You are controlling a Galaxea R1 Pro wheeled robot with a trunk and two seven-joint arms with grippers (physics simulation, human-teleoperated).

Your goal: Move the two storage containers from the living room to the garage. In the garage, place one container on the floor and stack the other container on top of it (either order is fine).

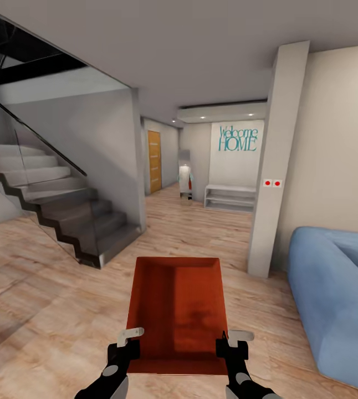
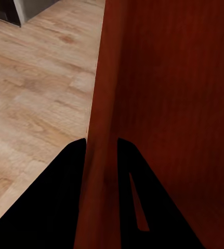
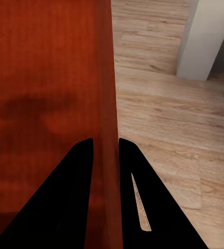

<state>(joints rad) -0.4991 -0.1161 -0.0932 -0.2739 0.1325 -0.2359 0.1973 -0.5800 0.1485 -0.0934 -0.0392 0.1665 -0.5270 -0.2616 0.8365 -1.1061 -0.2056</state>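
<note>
I hold one open, empty orange-red storage container (image 1: 176, 310) level above the living room's light wood-plank floor (image 1: 46, 310), its thin left wall pinched in my left gripper (image 1: 130, 339) and its right wall in my right gripper (image 1: 231, 341).

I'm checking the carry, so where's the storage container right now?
In the head view the storage container is held low at centre above the wood floor, its side walls pinched by the left gripper and right gripper, between the staircase and blue sofa.
</note>
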